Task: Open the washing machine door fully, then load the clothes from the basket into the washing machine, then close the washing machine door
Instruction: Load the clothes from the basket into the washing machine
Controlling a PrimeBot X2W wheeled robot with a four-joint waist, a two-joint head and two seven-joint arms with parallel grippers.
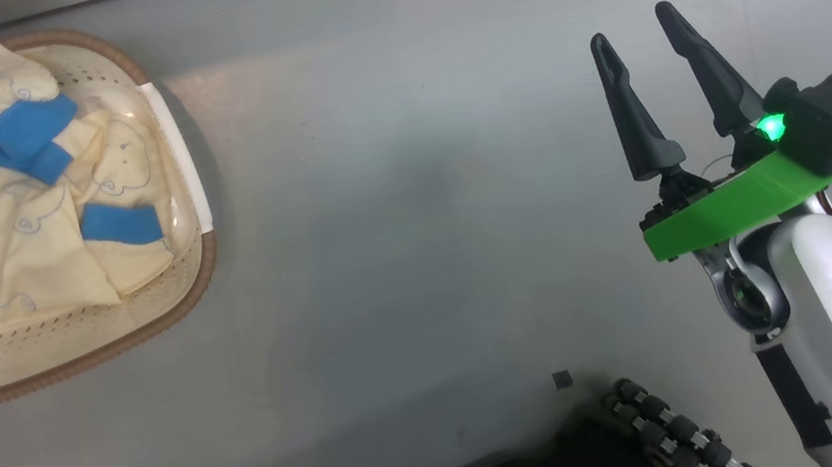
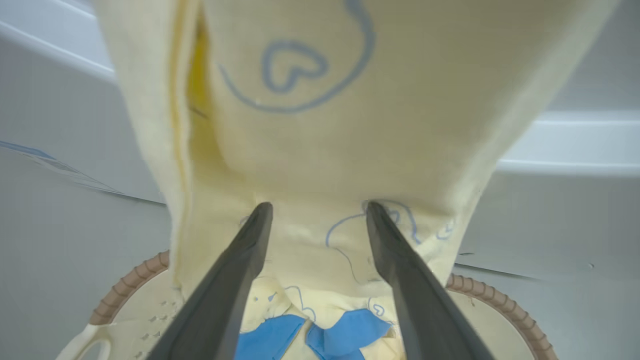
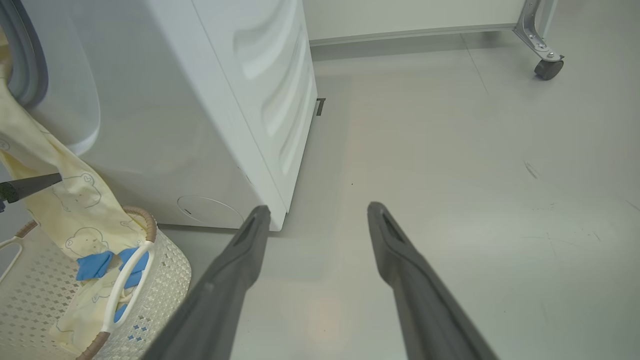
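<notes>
Clothes [image 2: 320, 150] soft pale-yellow, draped | basket [image 3: 165, 280] perforated cream plastic | left jaws apart | right jaws apart

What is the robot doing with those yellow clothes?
It is loading laundry. One pale yellow garment hangs stretched from up by the washing machine opening down into the basket. The left gripper has its fingers spread, with the tips against that cloth. More clothes lie in the basket. The right gripper is open and holds nothing, out over the floor.
</notes>
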